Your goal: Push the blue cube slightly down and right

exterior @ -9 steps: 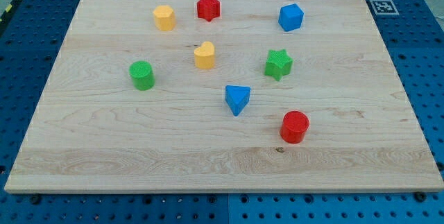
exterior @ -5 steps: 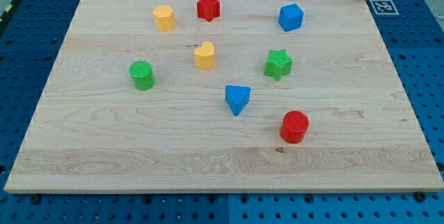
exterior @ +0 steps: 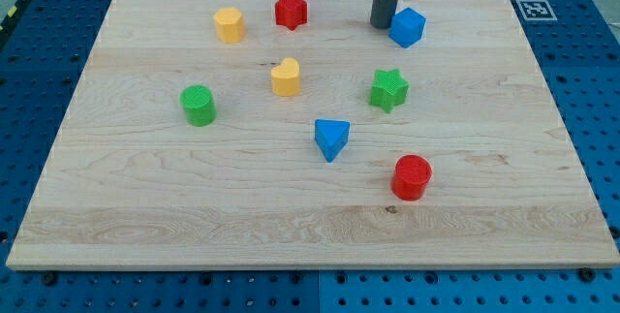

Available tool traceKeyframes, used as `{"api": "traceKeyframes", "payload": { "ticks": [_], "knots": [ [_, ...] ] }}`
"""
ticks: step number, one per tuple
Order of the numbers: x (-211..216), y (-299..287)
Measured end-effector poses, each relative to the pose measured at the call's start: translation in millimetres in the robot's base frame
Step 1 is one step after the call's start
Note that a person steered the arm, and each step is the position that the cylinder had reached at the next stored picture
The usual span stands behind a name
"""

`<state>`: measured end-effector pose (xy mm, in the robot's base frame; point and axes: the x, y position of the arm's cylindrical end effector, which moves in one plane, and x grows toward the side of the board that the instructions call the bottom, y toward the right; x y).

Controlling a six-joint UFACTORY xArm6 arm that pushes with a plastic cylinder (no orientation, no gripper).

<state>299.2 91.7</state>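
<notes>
Pale wooden board lies on a blue pegboard table, with a small black-and-white marker stuck on the table at the view's top right. Toward the top of the board, right of centre, sits the blue cube, and my tip stands on the wood just to its left, so close that I cannot tell whether the two touch. My rod is bare and grasps nothing; it rises straight up out of the view's top edge. From my tip, the red star is off to the left and a little higher, and the yellow block, roughly hexagonal, is farther left at about the same height as my tip. Below my tip, almost directly under it, sits the green star. Down and to the left is the yellow heart-shaped block, and beyond it, well apart, the green cylinder. Further down, slightly left of my tip, lies the blue triangular block, and farthest below, a little to the right, stands the red cylinder
</notes>
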Motion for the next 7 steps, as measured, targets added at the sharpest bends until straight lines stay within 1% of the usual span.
{"api": "traceKeyframes", "payload": {
  "ticks": [2, 4, 6, 7],
  "knots": [
    [8.4, 1.6],
    [32.4, 20.8],
    [27.2, 26.9],
    [8.9, 30.4]
  ]
}}
